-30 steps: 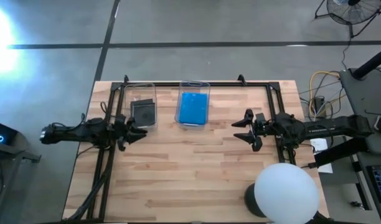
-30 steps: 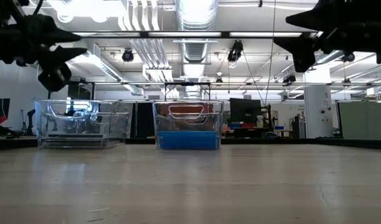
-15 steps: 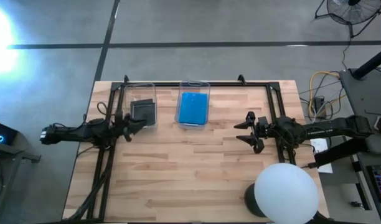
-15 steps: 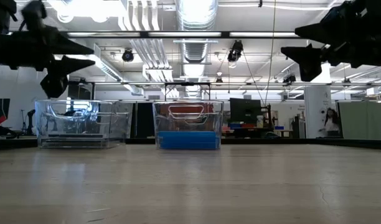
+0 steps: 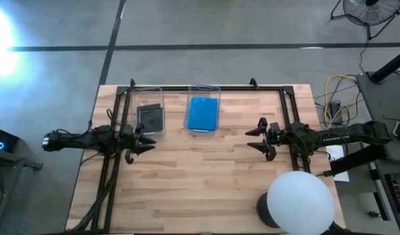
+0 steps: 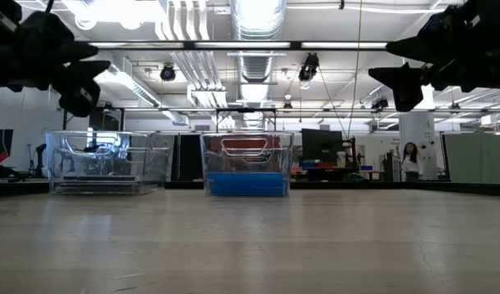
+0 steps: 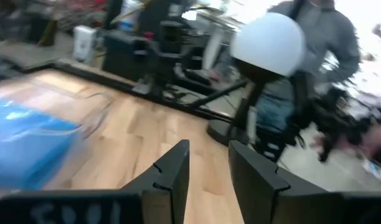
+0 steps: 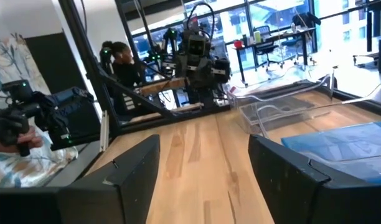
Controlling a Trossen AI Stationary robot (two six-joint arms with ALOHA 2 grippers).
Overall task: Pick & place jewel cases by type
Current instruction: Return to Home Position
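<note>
The left jaws hang empty over the bench (image 5: 200, 186) beside the left bin (image 5: 150, 89), only narrowly parted. The right jaws gape wide and hold nothing. The left arm (image 5: 82, 138) has stayed near that bin. The blue jewel cases (image 5: 203, 112) lie in the right bin (image 5: 204, 87). The dark jewel cases (image 5: 151, 117) are plain from above but seem lost in the low view.
</note>
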